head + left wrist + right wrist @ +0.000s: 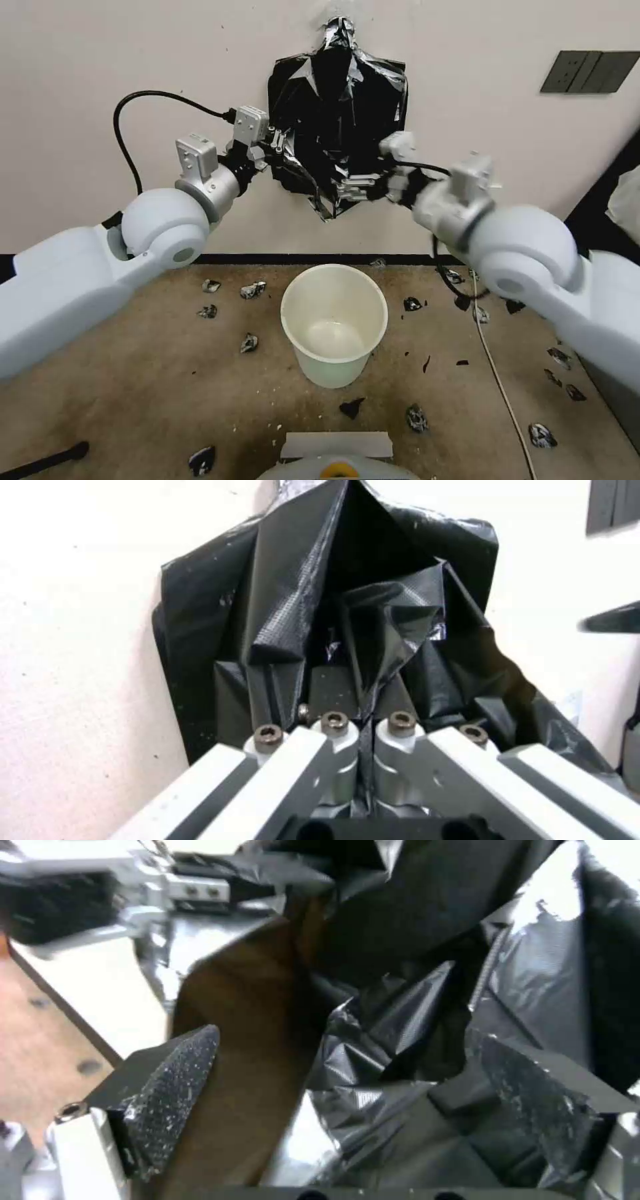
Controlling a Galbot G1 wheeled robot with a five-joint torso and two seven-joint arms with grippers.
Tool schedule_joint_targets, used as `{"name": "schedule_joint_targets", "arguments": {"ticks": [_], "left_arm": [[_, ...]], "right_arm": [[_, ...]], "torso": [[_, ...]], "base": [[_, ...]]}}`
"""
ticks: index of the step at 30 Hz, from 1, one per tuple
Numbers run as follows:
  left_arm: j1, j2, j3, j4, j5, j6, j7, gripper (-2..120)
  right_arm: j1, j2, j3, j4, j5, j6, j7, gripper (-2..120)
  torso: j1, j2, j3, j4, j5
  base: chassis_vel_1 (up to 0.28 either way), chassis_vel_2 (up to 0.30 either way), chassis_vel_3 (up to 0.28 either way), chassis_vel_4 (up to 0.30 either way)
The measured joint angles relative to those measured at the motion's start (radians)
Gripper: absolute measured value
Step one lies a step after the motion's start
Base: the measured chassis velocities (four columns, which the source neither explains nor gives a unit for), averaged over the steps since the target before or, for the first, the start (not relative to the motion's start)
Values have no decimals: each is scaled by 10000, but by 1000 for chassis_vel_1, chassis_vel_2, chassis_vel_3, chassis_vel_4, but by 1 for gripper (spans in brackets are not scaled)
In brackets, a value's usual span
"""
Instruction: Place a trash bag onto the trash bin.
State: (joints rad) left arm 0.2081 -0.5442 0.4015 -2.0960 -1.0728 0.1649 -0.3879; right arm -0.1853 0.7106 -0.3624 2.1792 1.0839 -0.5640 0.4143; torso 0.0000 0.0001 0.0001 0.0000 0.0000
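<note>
1. The left gripper [279, 148] is raised at the left edge of the black trash bag [337, 120], which hangs against the far wall [100, 80]. In the left wrist view its fingers [320, 680] are pressed together with a fold of the trash bag [373, 630] pinched between them.
2. The bag is gathered at its top on the wall and spreads wide and crinkled below, above the bin and well clear of it.
3. The trash bin [334, 320], a round cream-white bucket, stands upright on the brown floor [133, 373] in the middle, near the robot, with nothing in it.
4. Small black scraps [253, 289] lie scattered on the floor on both sides of the bin.
5. The right gripper [353, 188] reaches to the bag's lower right part. In the right wrist view its fingers [170, 1090] are spread wide, with crumpled bag [400, 1040] lying between them.
6. A thin pale cable [497, 373] runs across the floor on the right.
</note>
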Motion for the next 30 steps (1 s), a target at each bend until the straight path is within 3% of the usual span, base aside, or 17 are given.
{"name": "schedule_joint_targets", "arguments": {"ticks": [3, 5, 6, 9, 14, 26, 29, 30], "left_arm": [[225, 149, -242, -138, 14, -15, 13, 0], [1382, 782, -1601, -705, 91, -39, 30, 0], [1828, 956, -2012, -839, 139, -70, 74, 0], [2423, 1134, -2510, -947, 203, -129, 192, 0], [3594, 1340, -3590, -1110, 316, -232, 410, 0], [3894, 1208, -3889, -1156, 496, -339, 466, 0], [3887, 1168, -3876, -1189, 539, -382, 465, 0], [3887, 1168, -3876, -1189, 539, -382, 465, 0]], "right_arm": [[677, 168, -621, -300, 119, -230, 48, 98], [1819, 947, -1811, -1092, 140, -499, -22, 94], [2116, 1206, -2094, -1328, 141, -622, -91, 92], [2578, 1476, -2541, -1638, 142, -833, -139, 84], [3132, 1576, -2944, -2006, 361, -1068, 22, 81], [4207, 1276, -3811, -1655, 1796, -1617, 1061, 77], [4389, 1077, -4084, -1624, 2068, -1620, 1199, 61], [4389, 1077, -4084, -1624, 2068, -1620, 1199, 61]], "torso": [[0, 0, 0, -4, -2], [1, 0, 0, -5, 3], [0, 0, -1, 13, 7], [-1, -1, 0, 15, -11], [0, 0, 0, -6, -1], [0, 0, -1, -1, 0], [0, 0, -1, 1, 0], [0, 0, -1, 1, 0]], "base": [[0, 0, 0, 0], [0, 0, 0, 0], [0, 0, 0, 0], [0, 0, 0, 0], [0, 0, 0, 0], [0, 0, 0, 0], [0, 0, 0, 0], [0, 0, 0, 0]]}}
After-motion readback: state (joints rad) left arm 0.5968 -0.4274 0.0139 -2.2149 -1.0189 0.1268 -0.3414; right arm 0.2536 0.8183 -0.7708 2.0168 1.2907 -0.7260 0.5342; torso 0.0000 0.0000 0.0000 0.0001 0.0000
